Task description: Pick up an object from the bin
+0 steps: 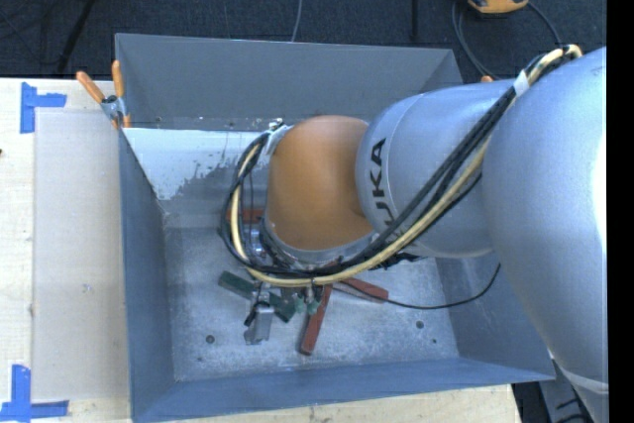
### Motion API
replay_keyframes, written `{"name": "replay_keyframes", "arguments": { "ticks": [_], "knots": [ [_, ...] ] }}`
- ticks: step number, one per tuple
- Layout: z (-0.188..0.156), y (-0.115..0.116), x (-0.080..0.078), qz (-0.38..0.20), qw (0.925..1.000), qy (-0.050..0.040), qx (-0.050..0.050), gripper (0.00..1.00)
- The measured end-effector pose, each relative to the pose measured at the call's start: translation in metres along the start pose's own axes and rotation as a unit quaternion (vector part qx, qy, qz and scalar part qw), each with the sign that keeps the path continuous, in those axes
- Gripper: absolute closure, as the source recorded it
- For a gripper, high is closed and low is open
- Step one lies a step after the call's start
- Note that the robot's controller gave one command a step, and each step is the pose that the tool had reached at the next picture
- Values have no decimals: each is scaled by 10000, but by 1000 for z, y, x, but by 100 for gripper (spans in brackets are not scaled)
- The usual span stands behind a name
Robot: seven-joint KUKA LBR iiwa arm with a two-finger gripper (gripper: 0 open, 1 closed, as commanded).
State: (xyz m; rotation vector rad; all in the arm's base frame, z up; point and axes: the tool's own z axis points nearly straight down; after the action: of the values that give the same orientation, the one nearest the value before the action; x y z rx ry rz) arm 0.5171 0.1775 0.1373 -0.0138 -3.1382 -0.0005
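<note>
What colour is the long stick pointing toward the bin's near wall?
The stick is reddish-brown, in the camera view.

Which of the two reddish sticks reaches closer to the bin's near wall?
The steeply angled reddish stick; the other stick lies flatter, farther right.

A small heap lies on the floor of the bin (188,312), toward its near middle. A reddish-brown stick (311,330) slants toward the near wall. A second red stick (365,290) lies flatter just beside it, and a dark green piece (236,282) rests to their left.
</note>
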Motion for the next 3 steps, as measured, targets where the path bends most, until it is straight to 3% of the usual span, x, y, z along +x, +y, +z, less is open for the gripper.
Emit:
{"name": "replay_keyframes", "arguments": {
  "ticks": [1, 2, 3],
  "knots": [
    [0, 0, 0, 1, 10000, 0, -1, 0],
    [66, -43, -73, -355, 9994, -22, 4, 100],
    [66, -42, -73, -350, 9994, -29, -4, 0]
  ]
}}
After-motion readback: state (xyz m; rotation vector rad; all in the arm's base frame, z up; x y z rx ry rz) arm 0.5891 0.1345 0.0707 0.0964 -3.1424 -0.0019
